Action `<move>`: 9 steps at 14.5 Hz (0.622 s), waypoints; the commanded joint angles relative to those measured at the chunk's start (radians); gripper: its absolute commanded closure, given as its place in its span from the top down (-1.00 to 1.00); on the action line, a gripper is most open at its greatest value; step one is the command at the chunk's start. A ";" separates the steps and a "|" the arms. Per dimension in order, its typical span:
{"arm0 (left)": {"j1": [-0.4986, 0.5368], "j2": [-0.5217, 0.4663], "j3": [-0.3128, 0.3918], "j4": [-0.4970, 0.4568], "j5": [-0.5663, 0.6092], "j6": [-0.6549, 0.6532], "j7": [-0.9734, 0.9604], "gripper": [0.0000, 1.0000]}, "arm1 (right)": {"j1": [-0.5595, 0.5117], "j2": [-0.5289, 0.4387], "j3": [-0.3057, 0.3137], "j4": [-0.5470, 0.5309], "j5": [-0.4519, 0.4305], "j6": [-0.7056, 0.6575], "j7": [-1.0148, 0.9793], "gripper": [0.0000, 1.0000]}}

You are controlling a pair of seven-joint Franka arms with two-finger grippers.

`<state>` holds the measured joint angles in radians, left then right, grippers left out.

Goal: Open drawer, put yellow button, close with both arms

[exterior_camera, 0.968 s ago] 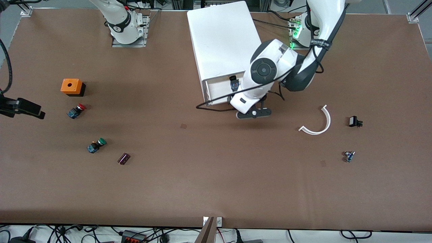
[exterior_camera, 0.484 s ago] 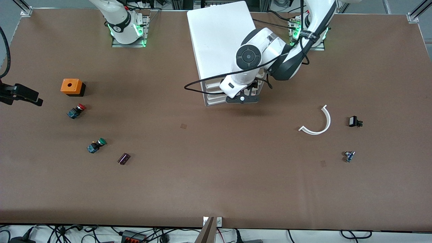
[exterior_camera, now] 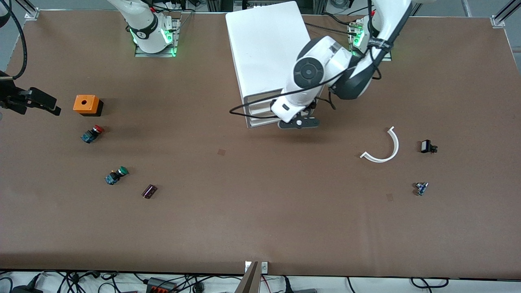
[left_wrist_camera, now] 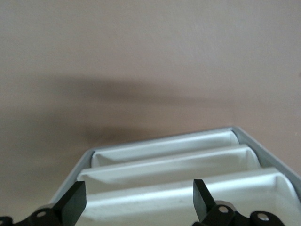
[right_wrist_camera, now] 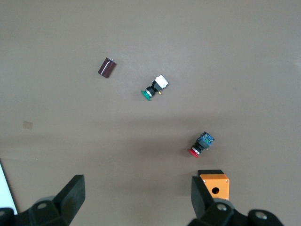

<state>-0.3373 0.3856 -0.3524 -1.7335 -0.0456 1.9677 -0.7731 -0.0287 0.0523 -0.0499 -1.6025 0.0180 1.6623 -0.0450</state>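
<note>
The white cabinet [exterior_camera: 264, 44] stands between the two arm bases. Its top drawer [exterior_camera: 262, 99] sits pushed in, flush with the drawer fronts below it. The yellow button is hidden. My left gripper [exterior_camera: 298, 123] hovers just in front of the drawer fronts, open and holding nothing. In the left wrist view the stacked drawer fronts [left_wrist_camera: 174, 165] lie under the spread left gripper [left_wrist_camera: 138, 202]. My right gripper [exterior_camera: 51, 106] hangs open and empty over the right arm's end of the table, beside the orange box [exterior_camera: 85, 103]; the right wrist view shows the orange box, the two capped switches and the purple cylinder below the gripper [right_wrist_camera: 138, 197].
A red-capped switch [exterior_camera: 92, 133], a green-capped switch [exterior_camera: 116, 175] and a purple cylinder [exterior_camera: 149, 191] lie nearer the front camera than the orange box. Toward the left arm's end lie a white curved strip [exterior_camera: 384, 146], a black part [exterior_camera: 427, 146] and a small blue part [exterior_camera: 421, 188].
The top drawer stood open a second ago with a dark object in it. The left gripper pushed it shut, then drew back a little. The right gripper moved up beside the orange box.
</note>
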 commanded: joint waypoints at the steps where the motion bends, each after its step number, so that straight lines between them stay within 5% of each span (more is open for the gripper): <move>1: 0.084 -0.030 0.001 0.044 0.016 -0.036 0.063 1.00 | -0.002 -0.020 0.004 -0.027 -0.015 0.016 -0.015 1.00; 5: 0.257 -0.030 -0.008 0.124 0.150 -0.131 0.254 1.00 | -0.002 -0.020 0.004 -0.014 -0.012 0.005 -0.012 1.00; 9: 0.392 -0.074 -0.005 0.190 0.158 -0.202 0.536 1.00 | -0.003 -0.022 0.002 -0.014 -0.012 0.002 -0.012 1.00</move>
<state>-0.0019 0.3487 -0.3431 -1.5798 0.0930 1.8296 -0.3606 -0.0290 0.0520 -0.0504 -1.6061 0.0167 1.6644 -0.0453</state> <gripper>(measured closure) 0.000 0.000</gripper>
